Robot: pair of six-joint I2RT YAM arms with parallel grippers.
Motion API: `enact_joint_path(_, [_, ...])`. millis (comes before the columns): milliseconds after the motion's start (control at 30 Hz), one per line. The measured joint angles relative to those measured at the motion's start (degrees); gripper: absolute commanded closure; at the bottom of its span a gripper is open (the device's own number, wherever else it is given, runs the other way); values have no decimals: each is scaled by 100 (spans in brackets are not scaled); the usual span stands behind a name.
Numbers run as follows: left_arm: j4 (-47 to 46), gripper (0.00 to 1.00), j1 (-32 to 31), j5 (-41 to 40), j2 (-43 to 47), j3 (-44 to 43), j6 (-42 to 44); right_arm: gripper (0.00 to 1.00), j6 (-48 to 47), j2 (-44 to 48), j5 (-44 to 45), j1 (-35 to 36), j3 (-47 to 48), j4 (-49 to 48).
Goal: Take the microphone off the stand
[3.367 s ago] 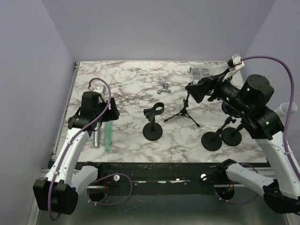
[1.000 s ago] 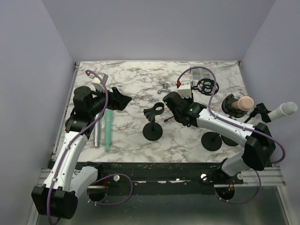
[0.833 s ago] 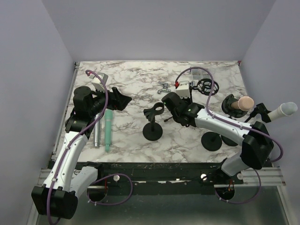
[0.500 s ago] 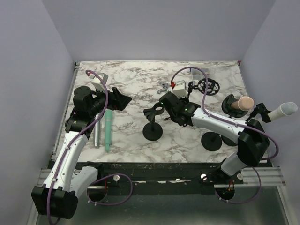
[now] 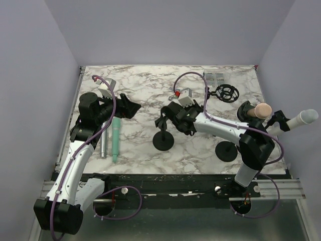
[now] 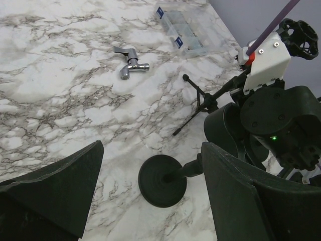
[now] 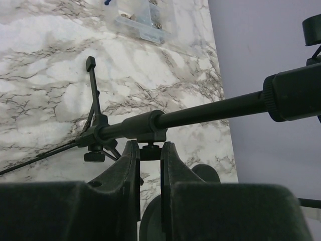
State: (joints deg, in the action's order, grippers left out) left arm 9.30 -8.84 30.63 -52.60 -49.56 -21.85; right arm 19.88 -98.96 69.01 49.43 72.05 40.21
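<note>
The right end effector [image 7: 149,150] has its fingers pressed almost together, pinching what looks like a small knob under a black rod. That rod is most likely part of the black stand [image 5: 164,142] in the middle of the desk [image 5: 140,88]; how firmly the fingers bite I cannot tell. The left end effector [image 5: 128,108] hangs spread wide and holds nothing.

As far as the views show, no microphone sits in this stand's clip. Two are mounted at the right edge of the desk: a beige-tipped microphone [image 5: 258,110] and a white microphone [image 5: 302,119]. A green microphone [image 5: 116,136] and a silver microphone [image 5: 103,146] lie flat near the left arm.

The step looks like securing the stand. The grip should sit square on the joint without twisting the rod, since the tripod base could tip. A microphone is best drawn out along its clip's own axis while its stand is braced.
</note>
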Motion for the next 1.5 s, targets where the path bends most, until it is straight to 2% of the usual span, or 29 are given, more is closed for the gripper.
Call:
enact_joint_path(100, [0, 19, -17, 0, -7, 22, 0, 71, -2, -11, 15, 13, 11, 44])
enact_joint_path(233, [0, 19, -28, 0, -20, 31, 15, 60, -48, 149, -262, 13, -28, 7])
enact_joint_path(367, [2, 19, -42, -2, -35, 31, 42, 56, -48, 702, -765, 13, -111, -28])
enact_joint_path(567, [7, 19, -66, -2, -39, 31, 83, 55, 55, 1519, -1259, 11, -111, -210])
enact_joint_path(900, [22, 18, -155, -22, -42, 31, 153, 49, 612, 1650, -2031, -452, -348, -417])
enact_joint_path(967, [24, 13, -177, -26, -42, 31, 181, 48, 675, 1650, -2098, -601, -409, -444])
enact_joint_path(1067, [26, 2, -212, -26, -39, 31, 229, 47, 706, 1652, -2199, -774, -522, -549])
enact_joint_path(1233, [26, 2, -216, -44, -28, 31, 275, 51, 702, 1609, -2387, -859, -656, -708])
enact_joint_path(1500, [26, 1, -219, -59, -11, 31, 302, 77, 533, 1421, -2391, -863, -654, -774])
